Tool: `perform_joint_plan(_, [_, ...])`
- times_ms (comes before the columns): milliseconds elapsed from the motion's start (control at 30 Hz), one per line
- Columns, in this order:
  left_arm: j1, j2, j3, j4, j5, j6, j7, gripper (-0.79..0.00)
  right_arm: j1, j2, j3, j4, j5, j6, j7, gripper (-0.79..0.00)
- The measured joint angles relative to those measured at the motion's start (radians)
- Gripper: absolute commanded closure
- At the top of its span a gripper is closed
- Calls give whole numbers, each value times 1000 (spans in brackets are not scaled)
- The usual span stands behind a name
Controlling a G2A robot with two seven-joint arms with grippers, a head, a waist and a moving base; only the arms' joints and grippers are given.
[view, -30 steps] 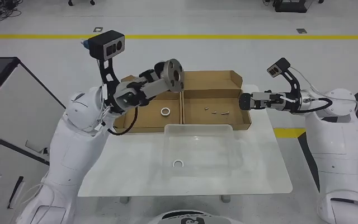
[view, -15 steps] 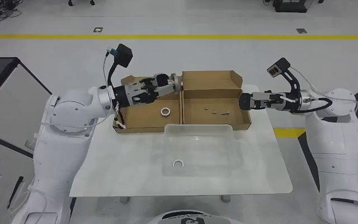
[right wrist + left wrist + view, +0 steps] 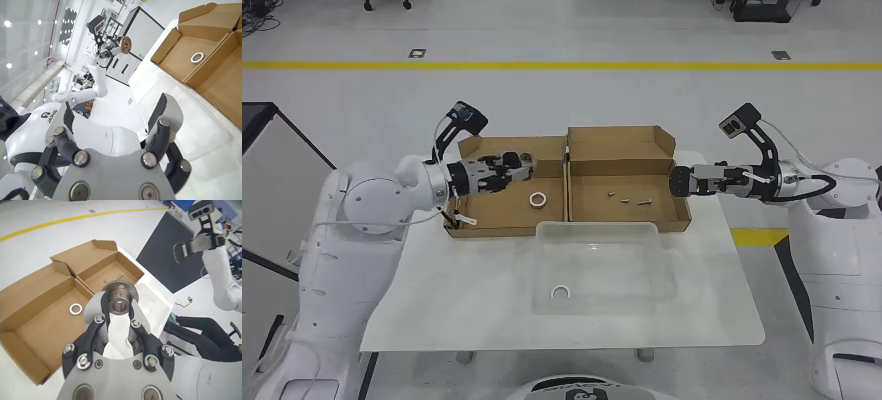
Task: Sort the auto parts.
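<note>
Carrying a part to its box looks the step in hand. Top view: left gripper [image 3: 514, 163] hangs over the left cardboard box [image 3: 492, 208], near its washer [image 3: 537, 199]. Left wrist view: it pinches a flanged steel bushing [image 3: 121, 294] by the sleeve; lowering and releasing likely follow. Right wrist view: right gripper [image 3: 113, 111] spread, empty.

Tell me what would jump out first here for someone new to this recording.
The left gripper is clamped on a metal flanged hub over the left cardboard box, where a lone ring lies. Next comes the right gripper, open at the outer edge of the right box, which holds small screws.
</note>
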Motion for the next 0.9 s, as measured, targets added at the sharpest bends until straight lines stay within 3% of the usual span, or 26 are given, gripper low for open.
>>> perform_joint_plan(367, [2,0,5,0,13,6,7,0,0,0,0,0,0,0,0,-785])
perform_joint_plan(467, [-14,1,37,28,119,50,23,0,0,0,0,0,0,0,0,-785])
perform_joint_plan(633, [-112,-13,153,142,296,186,-8,0,0,0,0,0,0,0,0,-785])
perform_joint_plan(900, [-264,-54,313,379,324,266,5,0,0,0,0,0,0,0,0,-785])
